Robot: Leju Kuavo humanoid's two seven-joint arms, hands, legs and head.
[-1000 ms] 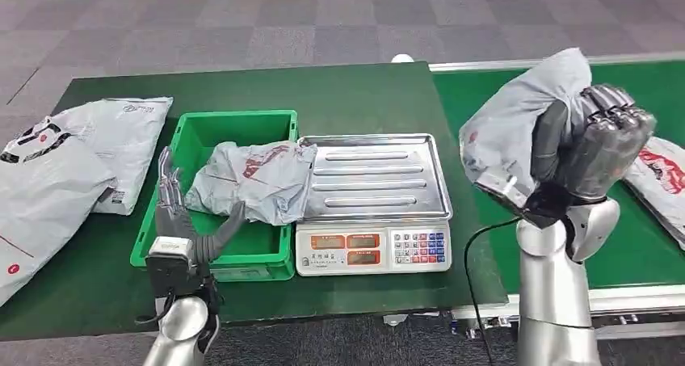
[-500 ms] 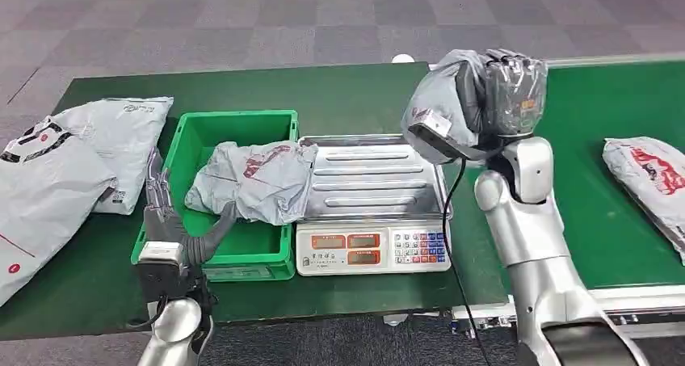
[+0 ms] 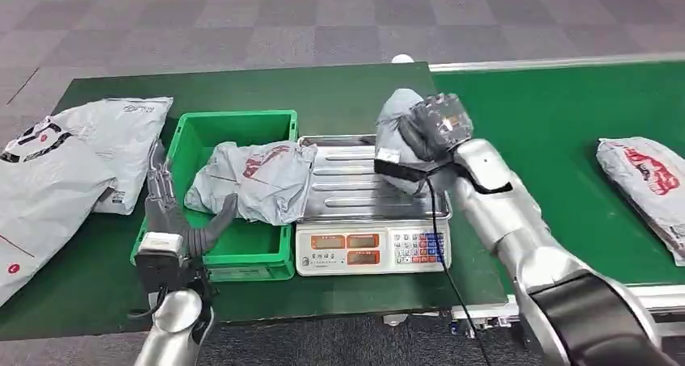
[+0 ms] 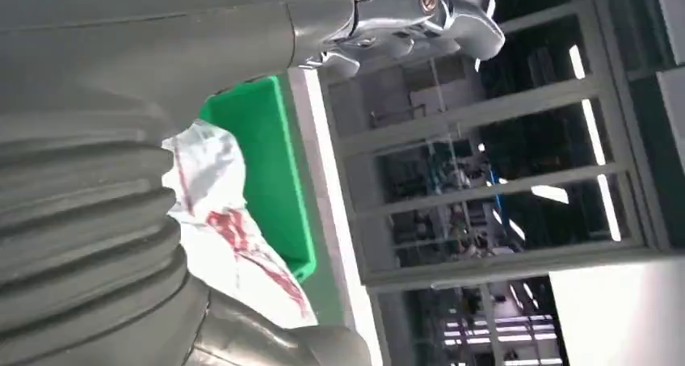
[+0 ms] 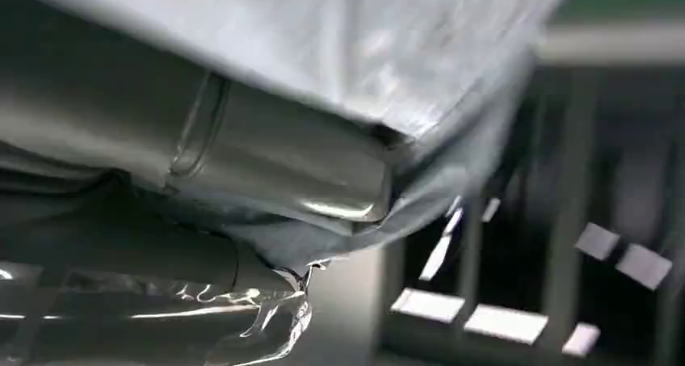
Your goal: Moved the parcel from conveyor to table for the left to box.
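1. two hands work here: the right hand is clenched around a grey parcel, holding it over the steel pan of the weighing scale on the green worktop.
2. the left hand holds nothing, fingers spread, just in front of the green crate.
3. another grey parcel with red print lies in the crate, one end draped over its rim beside the scale.
4. one more parcel rests on the conveyor belt.
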